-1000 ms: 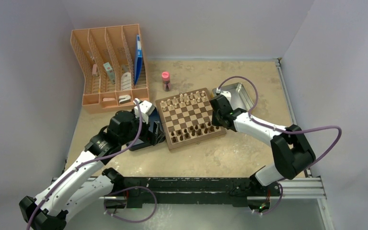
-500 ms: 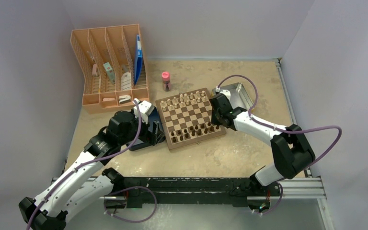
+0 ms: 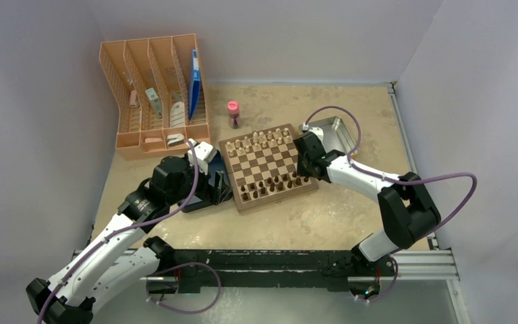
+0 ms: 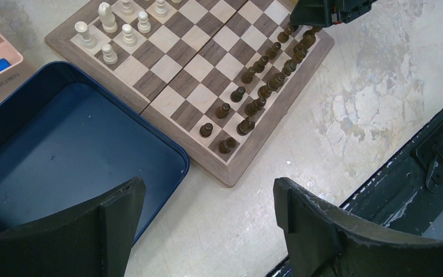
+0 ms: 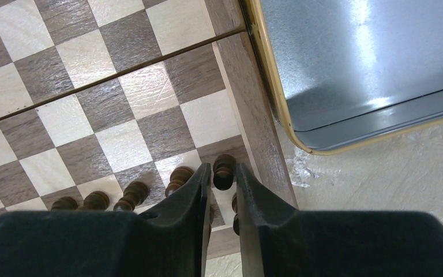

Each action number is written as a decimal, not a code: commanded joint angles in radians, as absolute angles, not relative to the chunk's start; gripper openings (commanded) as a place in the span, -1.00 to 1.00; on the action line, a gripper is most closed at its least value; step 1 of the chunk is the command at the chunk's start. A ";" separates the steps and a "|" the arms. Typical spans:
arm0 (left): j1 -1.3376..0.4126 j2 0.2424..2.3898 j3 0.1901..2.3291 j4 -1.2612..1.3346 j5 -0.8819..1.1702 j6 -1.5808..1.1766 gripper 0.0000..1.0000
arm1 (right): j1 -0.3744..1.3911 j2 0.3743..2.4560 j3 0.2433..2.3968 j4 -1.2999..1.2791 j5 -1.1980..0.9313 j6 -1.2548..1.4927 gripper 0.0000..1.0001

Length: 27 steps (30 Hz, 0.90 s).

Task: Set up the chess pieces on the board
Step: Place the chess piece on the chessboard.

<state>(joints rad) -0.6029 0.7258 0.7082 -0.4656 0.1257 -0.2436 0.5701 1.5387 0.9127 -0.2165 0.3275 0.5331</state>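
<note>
1 dark chess piece (image 5: 224,171) between right gripper's (image 5: 222,168) barely parted jaws, grip unclear; left gripper (image 4: 207,187) gaping above blue box (image 4: 63,144).

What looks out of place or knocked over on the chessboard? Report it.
Nothing toppled or spilled. The dark chess pieces stand upright in two rows along the near edge of the board, which itself lies skewed to the edges of the table.
</note>
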 commanded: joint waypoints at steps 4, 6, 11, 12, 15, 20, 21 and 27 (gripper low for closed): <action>-0.600 0.720 0.706 -0.434 0.126 -0.242 0.63 | 0.568 1.530 0.964 -0.226 0.338 0.525 -0.42; -0.599 0.722 0.707 -0.434 0.127 -0.242 0.63 | 0.568 1.523 0.970 -0.234 0.341 0.526 -0.40; -0.600 0.730 0.713 -0.433 0.144 -0.239 0.63 | 0.568 1.490 1.007 -0.280 0.358 0.530 -0.34; -0.599 0.732 0.718 -0.434 0.153 -0.241 0.63 | 0.568 1.477 1.014 -0.287 0.357 0.532 -0.32; -0.600 0.741 0.745 -0.445 0.161 -0.266 0.63 | 0.568 1.436 1.041 -0.313 0.347 0.534 -0.26; -0.599 0.751 0.830 -0.498 0.169 -0.331 0.64 | 0.568 1.351 1.109 -0.374 0.317 0.528 -0.11; -0.599 0.754 0.851 -0.508 0.159 -0.360 0.65 | 0.568 1.327 1.122 -0.383 0.304 0.524 -0.06; -0.600 0.751 0.957 -0.552 0.120 -0.513 0.66 | 0.568 1.144 1.158 -0.373 0.240 0.500 0.98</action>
